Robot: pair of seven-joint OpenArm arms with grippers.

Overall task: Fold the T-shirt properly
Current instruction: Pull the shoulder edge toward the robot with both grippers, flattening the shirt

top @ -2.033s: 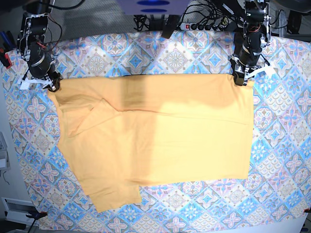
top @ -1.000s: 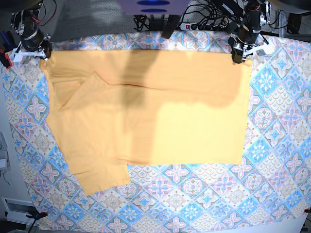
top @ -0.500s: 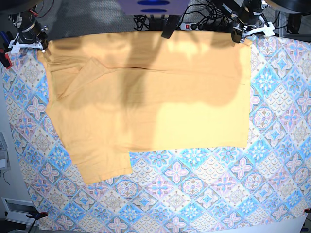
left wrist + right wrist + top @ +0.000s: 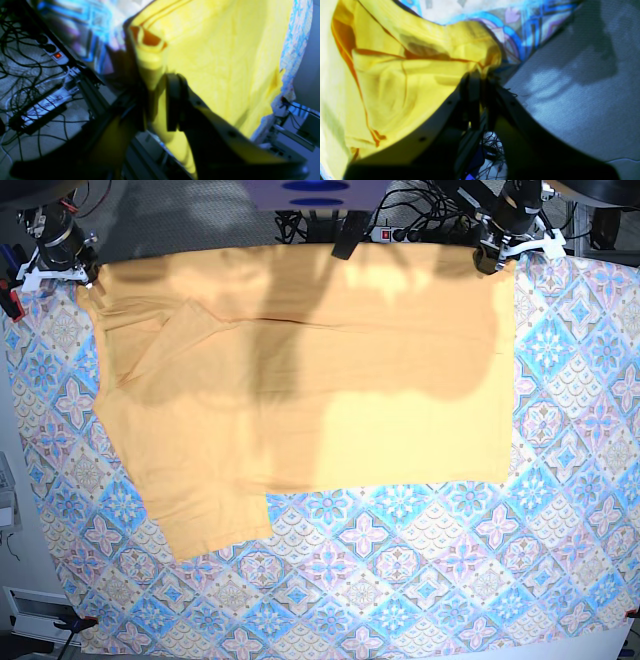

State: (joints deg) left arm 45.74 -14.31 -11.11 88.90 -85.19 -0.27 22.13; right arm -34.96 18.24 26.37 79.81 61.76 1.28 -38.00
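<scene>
The yellow-orange T-shirt (image 4: pixel 300 370) lies spread flat on the patterned tablecloth (image 4: pixel 450 560), its top edge at the table's far edge. One sleeve is folded inward at upper left, and a flap reaches toward the front left. My left gripper (image 4: pixel 492 262) is at the shirt's far right corner. In the left wrist view its jaws (image 4: pixel 156 100) stand apart with the T-shirt (image 4: pixel 225 50) running loosely between them. My right gripper (image 4: pixel 86 278) is at the far left corner. Its fingers (image 4: pixel 481 85) are nearly together, pinching the T-shirt (image 4: pixel 407 82) by its corner.
A power strip (image 4: pixel 405 232) and tangled cables (image 4: pixel 22 75) lie just beyond the table's far edge, with grey floor (image 4: pixel 570 87) beside it. Bare tablecloth shows along the front and right of the shirt.
Over two seconds both grippers dragged the shirt's top edge back to the far edge of the table. In the last half second the shirt stayed put and the left jaws parted.
</scene>
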